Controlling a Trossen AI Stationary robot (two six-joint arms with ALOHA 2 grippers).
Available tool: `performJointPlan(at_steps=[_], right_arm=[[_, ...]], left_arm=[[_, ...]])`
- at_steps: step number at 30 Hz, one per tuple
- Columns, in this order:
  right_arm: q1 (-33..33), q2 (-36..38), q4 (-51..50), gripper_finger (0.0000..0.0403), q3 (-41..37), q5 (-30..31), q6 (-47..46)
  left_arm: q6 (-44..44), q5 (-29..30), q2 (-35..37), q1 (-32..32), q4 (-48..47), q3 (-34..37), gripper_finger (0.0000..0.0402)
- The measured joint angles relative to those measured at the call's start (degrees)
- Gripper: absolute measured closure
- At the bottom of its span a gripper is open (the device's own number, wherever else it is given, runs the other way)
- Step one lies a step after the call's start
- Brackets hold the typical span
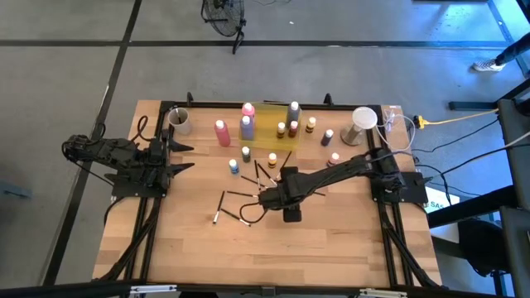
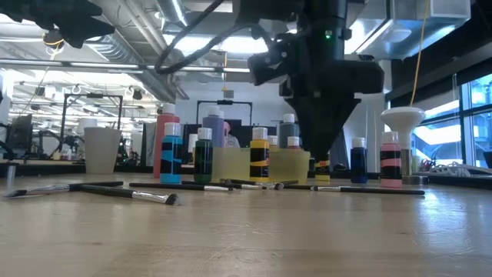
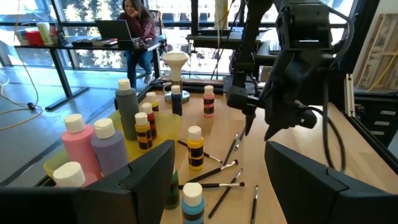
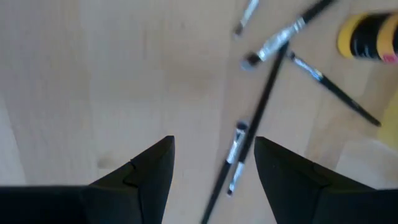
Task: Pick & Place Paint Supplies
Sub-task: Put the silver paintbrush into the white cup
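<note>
Brushes [image 4: 261, 106] lie crossed on the wooden table [image 4: 93, 81] directly beneath the right gripper [image 4: 214, 163], whose fingers stand apart, holding nothing, a dark brush handle passing between the tips. Beyond that gripper stand the small paint bottles [image 1: 246, 153] and tall squeeze bottles [image 1: 222, 132]. The left gripper [image 3: 217, 168] waits at the table's left edge, fingers spread and empty.
</note>
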State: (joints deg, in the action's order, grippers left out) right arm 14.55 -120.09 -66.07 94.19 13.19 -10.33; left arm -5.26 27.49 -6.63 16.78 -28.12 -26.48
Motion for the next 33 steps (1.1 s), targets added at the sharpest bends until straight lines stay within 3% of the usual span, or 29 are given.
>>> performJointPlan(at_steps=[7,13,24,33], right_arm=[[-1.76,0.0,0.48,0.018,0.0,-2.36,2.81],[-3.34,0.02,0.17,0.0181,0.0,-10.63,8.67],[-5.6,0.56,7.53,0.0181,-11.79,-11.29,6.09],[-5.56,1.64,9.75,0.0181,-12.85,-9.73,6.28]], left_arm=[[0.0,-0.04,0.01,-0.01,0.0,0.0,0.0155],[0.0,-0.07,0.02,0.0,0.0,0.0,0.0155],[0.0,-0.09,0.0,-0.02,-0.04,0.0,0.0155],[0.04,-0.02,0.02,0.0,-0.07,0.0,0.0155]])
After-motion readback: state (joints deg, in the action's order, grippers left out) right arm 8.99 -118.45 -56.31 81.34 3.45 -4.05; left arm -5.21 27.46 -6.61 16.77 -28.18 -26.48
